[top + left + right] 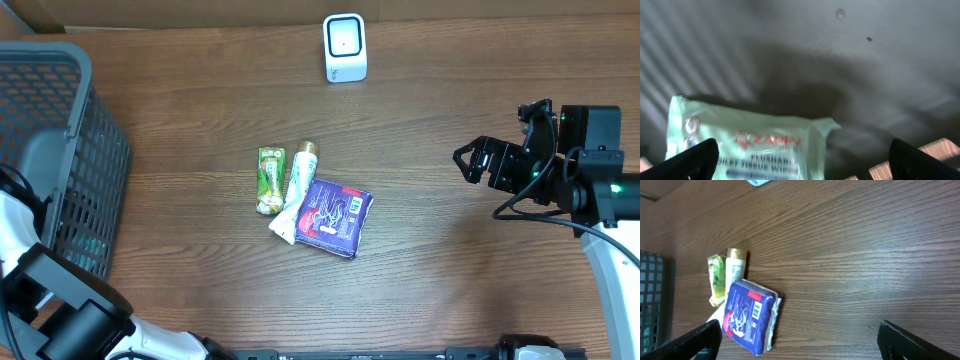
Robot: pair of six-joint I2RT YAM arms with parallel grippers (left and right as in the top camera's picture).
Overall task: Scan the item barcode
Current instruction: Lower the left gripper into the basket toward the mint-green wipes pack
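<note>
**While Both Claws Gaped, Three Items Lay Bunched Mid-Table**

As the overhead camera showed it, a green sachet, a white tube and a purple-blue packet lay bunched together at the middle of the wooden table. They were well apart from the white barcode scanner at the far edge. A dark mesh basket stood at the left. The right claw hung over the right side, jaws wide, holding nothing.

From the left wrist, the left claw stood fully spread over the grey basket floor. A pale green pack of flushable wipes lay below it, ungripped, one fingertip well clear of it.

From the right wrist, the purple-blue packet showed a barcode on its upper face, and the spread fingers were empty.
</note>
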